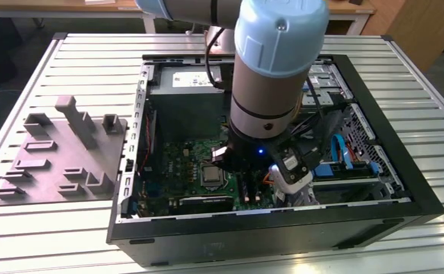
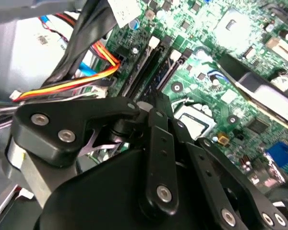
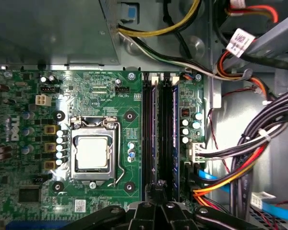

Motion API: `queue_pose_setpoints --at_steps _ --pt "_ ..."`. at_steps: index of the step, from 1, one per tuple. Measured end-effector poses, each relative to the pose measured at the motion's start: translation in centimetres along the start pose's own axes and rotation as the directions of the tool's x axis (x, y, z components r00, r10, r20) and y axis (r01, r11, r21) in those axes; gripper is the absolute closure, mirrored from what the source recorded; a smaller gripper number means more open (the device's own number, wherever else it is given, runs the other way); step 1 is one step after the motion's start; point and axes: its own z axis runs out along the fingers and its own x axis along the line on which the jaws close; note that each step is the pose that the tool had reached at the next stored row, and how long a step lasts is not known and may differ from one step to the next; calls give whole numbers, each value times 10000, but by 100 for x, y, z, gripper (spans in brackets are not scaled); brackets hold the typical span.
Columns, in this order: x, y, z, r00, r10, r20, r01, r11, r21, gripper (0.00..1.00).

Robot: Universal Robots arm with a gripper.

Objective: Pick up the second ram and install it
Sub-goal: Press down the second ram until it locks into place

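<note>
– Where is the gripper [image 3: 159, 188] seen?

– It is lowered into the open computer case [image 1: 359, 220], over the near end of four memory slots that lie side by side on the motherboard [image 3: 101, 91]. Its fingers are drawn together into one dark tip. Whether anything is pinched between them cannot be told.

– And the second ram [image 3: 169, 120]?

– It is seen standing in a slot, in the one closest to the cable bundle, with another stick [image 3: 150, 120] just beside it. Which of the two sticks is touched cannot be told.

– What is crowded around?

– The processor socket [image 3: 92, 153] lies on the other side of the slots. Orange, yellow and blue cables [image 3: 216, 189] run close past the slots, and black bundled cables [image 3: 264, 134] hang further out. In the exterior view, much of the case interior is hidden by the arm [image 1: 275, 74]. A grey fixture block [image 1: 62, 154] rests on the slatted table [image 1: 92, 63] at the exterior view's left, well apart from the case.
</note>
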Motion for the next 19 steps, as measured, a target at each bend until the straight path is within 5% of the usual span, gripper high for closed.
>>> queue_pose_setpoints --at_steps 8,14,19 --pt "-8 16 -300 10000 -2 0 2 10000 95 90" --pt "-8 24 -314 10000 -3 1 3 9999 119 90" --pt "-7 181 -303 10000 -3 1 3 9999 118 90"
